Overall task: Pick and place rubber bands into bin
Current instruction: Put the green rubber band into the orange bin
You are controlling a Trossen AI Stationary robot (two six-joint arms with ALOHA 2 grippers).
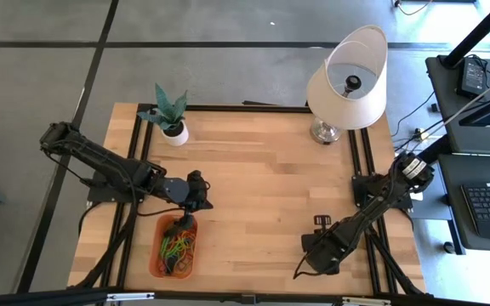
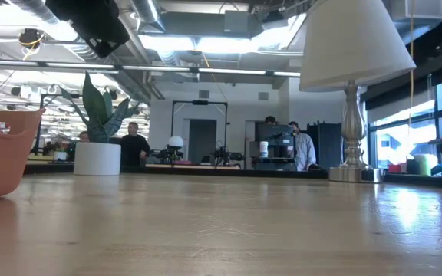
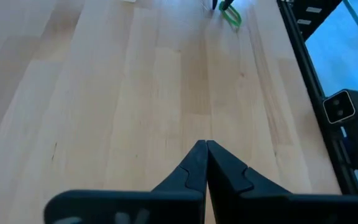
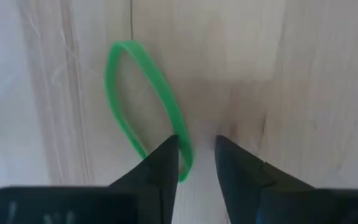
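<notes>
One thin green rubber band (image 4: 143,106) is lying flat on the pale wood-grain worktop (image 1: 262,187) near its front edge, under the right pincer (image 4: 196,152), narrowly parted. The left pincer (image 3: 205,149) is sitting closed above the shallow orange plastic bin (image 1: 161,255) of tangled bands at the front-left corner.

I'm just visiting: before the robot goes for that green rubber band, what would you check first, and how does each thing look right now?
1. Right gripper jaws parted: ok.
2. Green rubber band lying flat on the table: ok.
3. Band between the jaws: not ok; only its near end lies under one jaw, the loop sits off to one side.
4. Bin upright, with room among the bands inside: ok.
5. Left gripper shut and empty: ok.
6. Left arm clear of the bin: not ok; it hangs over the bin's far end.
</notes>
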